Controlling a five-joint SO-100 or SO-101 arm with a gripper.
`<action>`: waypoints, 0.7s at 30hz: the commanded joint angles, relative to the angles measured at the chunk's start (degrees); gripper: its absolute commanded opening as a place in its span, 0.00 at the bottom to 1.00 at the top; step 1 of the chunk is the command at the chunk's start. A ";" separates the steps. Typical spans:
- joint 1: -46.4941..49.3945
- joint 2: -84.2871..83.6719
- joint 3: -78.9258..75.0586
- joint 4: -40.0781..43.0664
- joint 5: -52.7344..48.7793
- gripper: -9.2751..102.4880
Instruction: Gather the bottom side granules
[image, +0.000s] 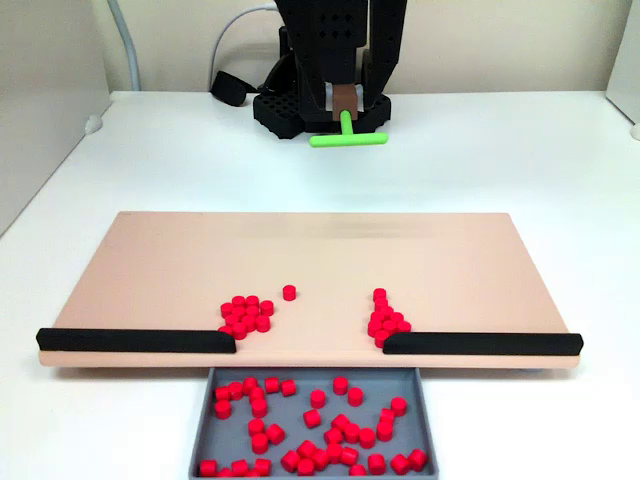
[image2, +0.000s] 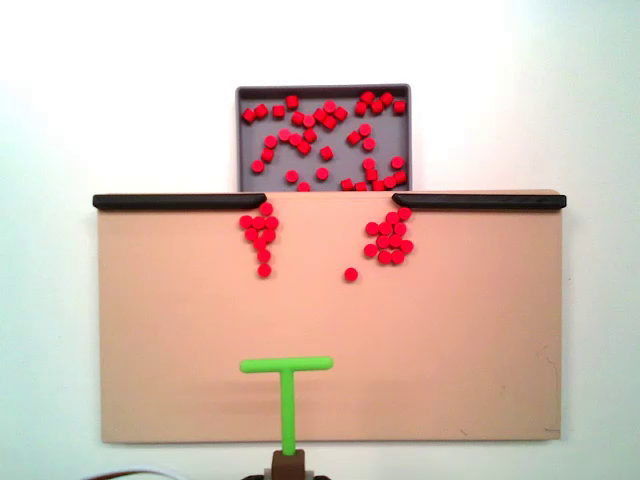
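A tan board (image: 300, 250) lies flat on the white surface (image: 560, 160), with two long black strips along one long edge: in a fixed view one strip (image: 135, 340) sits at the left and the other (image: 480, 343) at the right, leaving a gap between them. A grey tray (image: 205, 420) sits against that edge, below the gap, and holds many loose red granules (image: 320, 425).

More red granules remain on the board in two heaps, each touching the inner end of a strip: one heap (image2: 258, 235) and another (image2: 390, 237) in a fixed view. A single granule (image2: 351, 274) lies apart, between the heaps and a little further from the tray.

The claw (image2: 289, 462) is closed on the stem of a green T-shaped stick (image2: 287, 385), whose crossbar sits above the board near the edge far from the tray, well apart from the heaps. In the other fixed view the stick (image: 347, 135) hangs under the black arm (image: 340, 50).
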 joint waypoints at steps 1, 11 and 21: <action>-0.18 1.76 -0.79 -0.26 0.88 0.08; -1.23 0.70 -0.88 -0.26 3.43 0.09; -0.44 0.97 -0.88 -0.26 2.72 0.08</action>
